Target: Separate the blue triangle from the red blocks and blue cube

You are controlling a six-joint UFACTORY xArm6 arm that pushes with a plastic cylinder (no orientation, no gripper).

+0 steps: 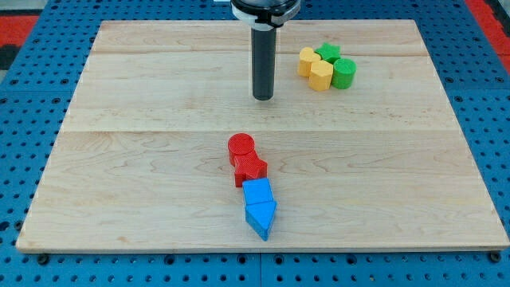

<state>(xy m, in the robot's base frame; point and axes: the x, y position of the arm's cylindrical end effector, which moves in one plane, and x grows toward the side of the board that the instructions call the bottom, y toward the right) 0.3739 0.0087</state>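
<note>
The blue triangle (261, 218) lies near the view's bottom centre, pointing down. The blue cube (257, 192) touches it just above. A red star-shaped block (250, 170) touches the cube's top, and a red cylinder (241, 147) sits against the star above it. The four form one chain. My tip (263, 97) stands on the board well above the chain, towards the view's top, apart from all blocks.
A cluster of two yellow blocks (315, 68) and two green blocks (338, 67) sits at the view's upper right, to the right of my tip. The wooden board (119, 159) ends at blue pegboard on all sides.
</note>
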